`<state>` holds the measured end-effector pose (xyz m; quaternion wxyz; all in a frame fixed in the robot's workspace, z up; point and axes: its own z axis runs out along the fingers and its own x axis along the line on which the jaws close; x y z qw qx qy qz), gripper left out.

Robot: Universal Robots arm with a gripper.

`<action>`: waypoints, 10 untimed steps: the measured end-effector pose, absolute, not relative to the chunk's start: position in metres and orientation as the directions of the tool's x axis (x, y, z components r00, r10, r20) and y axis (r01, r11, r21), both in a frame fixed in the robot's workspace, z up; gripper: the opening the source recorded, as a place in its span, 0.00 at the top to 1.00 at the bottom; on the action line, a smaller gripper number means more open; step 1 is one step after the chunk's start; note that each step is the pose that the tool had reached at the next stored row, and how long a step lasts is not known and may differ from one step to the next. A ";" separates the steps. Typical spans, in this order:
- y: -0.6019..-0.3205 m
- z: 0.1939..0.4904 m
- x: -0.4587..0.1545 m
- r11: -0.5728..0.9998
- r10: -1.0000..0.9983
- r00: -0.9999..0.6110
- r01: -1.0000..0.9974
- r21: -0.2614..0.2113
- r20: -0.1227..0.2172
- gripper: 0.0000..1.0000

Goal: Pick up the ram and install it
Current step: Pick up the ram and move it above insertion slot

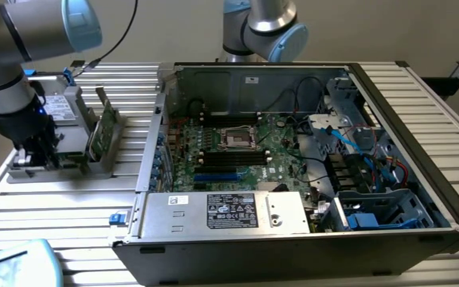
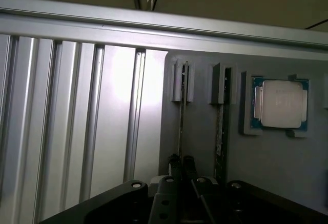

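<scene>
**Clearances about the grey holder (image 1: pixel 76 139).** The gripper (image 2: pixel 181 160), closed about the ram (image 2: pixel 180 116), occupied one slot of the holder. A second stick (image 2: pixel 220 137) stood upright in the next slot, leaving only a narrow gap between the two. A processor (image 2: pixel 279 103) lay flat further along the holder. Between the holder and the computer case (image 1: pixel 151 149), a thin strip of slatted table (image 1: pixel 62 203) lay bare. Over the holder's end, the arm (image 1: pixel 10 36) blocked approach.

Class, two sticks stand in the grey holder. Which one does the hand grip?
The ram farther from the processor chip: the hand is shut on its edge, while the other stick, next to the chip, stands free.
</scene>
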<state>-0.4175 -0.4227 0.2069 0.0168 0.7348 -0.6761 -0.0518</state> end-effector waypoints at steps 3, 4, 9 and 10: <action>-0.423 0.209 -0.417 -0.084 -0.995 0.079 -0.992 0.096 -0.053 0.87; -0.423 0.210 -0.417 -0.084 -0.995 0.079 -0.992 0.097 -0.053 0.87; -0.423 0.212 -0.417 -0.083 -0.996 0.078 -0.992 0.098 -0.054 0.87; -0.423 0.213 -0.417 -0.082 -0.996 0.077 -0.992 0.098 -0.054 0.87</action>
